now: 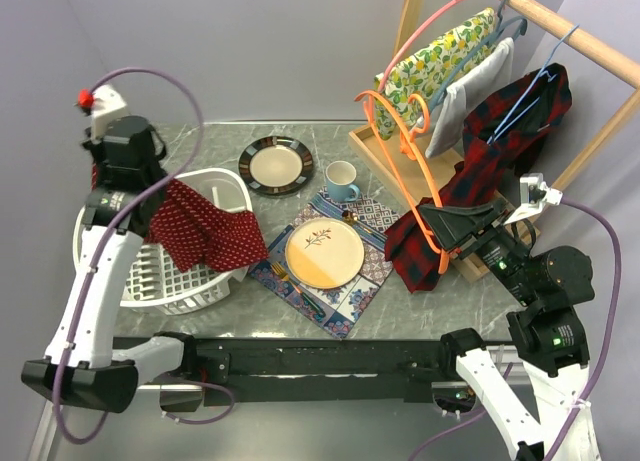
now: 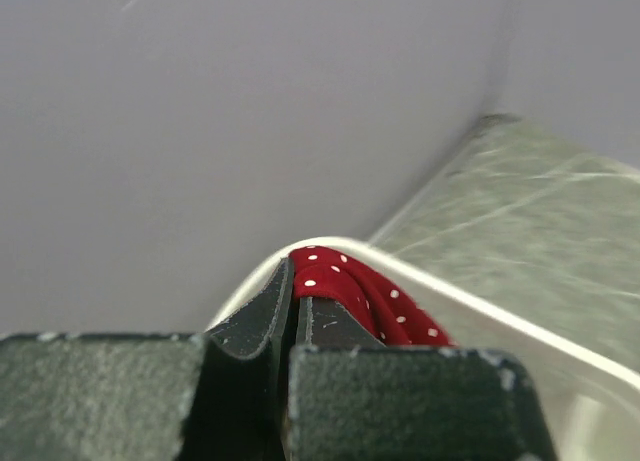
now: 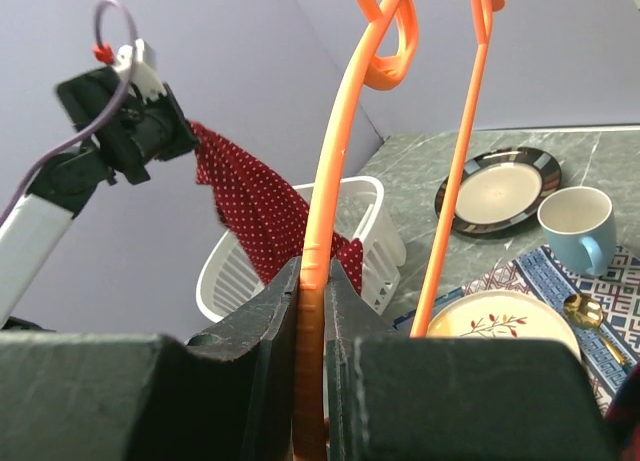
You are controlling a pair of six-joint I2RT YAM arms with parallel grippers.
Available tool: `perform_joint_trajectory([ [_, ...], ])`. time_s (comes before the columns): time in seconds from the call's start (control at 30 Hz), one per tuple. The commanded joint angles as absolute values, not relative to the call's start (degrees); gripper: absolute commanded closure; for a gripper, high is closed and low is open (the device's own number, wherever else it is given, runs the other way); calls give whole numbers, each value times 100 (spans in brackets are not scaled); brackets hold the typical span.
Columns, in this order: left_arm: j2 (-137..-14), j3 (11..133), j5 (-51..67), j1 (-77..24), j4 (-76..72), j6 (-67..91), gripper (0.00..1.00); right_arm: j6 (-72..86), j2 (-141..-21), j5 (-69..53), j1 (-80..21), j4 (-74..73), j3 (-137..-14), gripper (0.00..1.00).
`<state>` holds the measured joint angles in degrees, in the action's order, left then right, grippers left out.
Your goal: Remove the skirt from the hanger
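The red white-dotted skirt (image 1: pixel 205 231) hangs from my left gripper (image 1: pixel 158 184), which is shut on its top edge above the white basket (image 1: pixel 150 281). Its lower end drapes over the basket's right rim. In the left wrist view the skirt (image 2: pixel 350 286) is pinched at the fingertips of the left gripper (image 2: pixel 292 281). My right gripper (image 1: pixel 428 215) is shut on the orange hanger (image 1: pixel 400 126), which is bare and apart from the skirt. The right wrist view shows the hanger (image 3: pixel 325 181) between the closed jaws of the right gripper (image 3: pixel 312 276), with the skirt (image 3: pixel 255 206) far off.
A wooden rack (image 1: pixel 570 31) at the back right carries hangers with a lemon-print cloth (image 1: pixel 430 66) and a red-black plaid garment (image 1: pixel 520 121). A dark-rimmed plate (image 1: pixel 276 166), blue cup (image 1: pixel 340 181), cream plate (image 1: pixel 324 252) and cutlery on a patterned placemat (image 1: pixel 345 301) fill the middle.
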<state>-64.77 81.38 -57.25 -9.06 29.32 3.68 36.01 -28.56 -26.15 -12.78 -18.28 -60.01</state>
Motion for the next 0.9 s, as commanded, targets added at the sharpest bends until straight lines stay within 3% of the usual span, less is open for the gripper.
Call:
perform_joint_trajectory([
  [0.0, -6162, 8007, -5502, -212, 2936, 641, 99, 3437, -2751, -2593, -1283, -1687, -6267, 100],
  [0.17, -6354, 8339, -5441, 193, 3277, 887, 99, 3445, -2751, -2654, -1292, -1687, -6275, 100],
  [0.37, -6548, 8324, -3873, 193, 3735, 1458, 99, 3472, -2725, -2601, -1283, -1687, -6275, 100],
  [0.43, -6504, 8218, -3273, 193, 3858, 1591, 93, 3489, -2751, -2645, -1283, -1705, -6310, 100],
  [0.47, -6443, 8044, -2756, 193, 3867, 1652, 79, 3507, -2751, -2654, -1283, -1705, -6328, 100],
  [0.57, -6250, 7553, -1980, 193, 3815, 1722, 65, 3603, -2812, -2716, -1283, -1688, -6424, 100],
  [0.8, -5617, 6768, -722, 185, 3586, 1898, 53, 3674, -2961, -2602, -1283, -1810, -6951, 100],
  [0.83, -5547, 6698, -642, 185, 3577, 1933, 48, 3674, -2979, -2567, -1283, -1828, -7030, 100],
  [0.87, -5415, 6671, -589, 193, 3560, 2003, 35, 3665, -2997, -2497, -1283, -1872, -7188, 100],
])
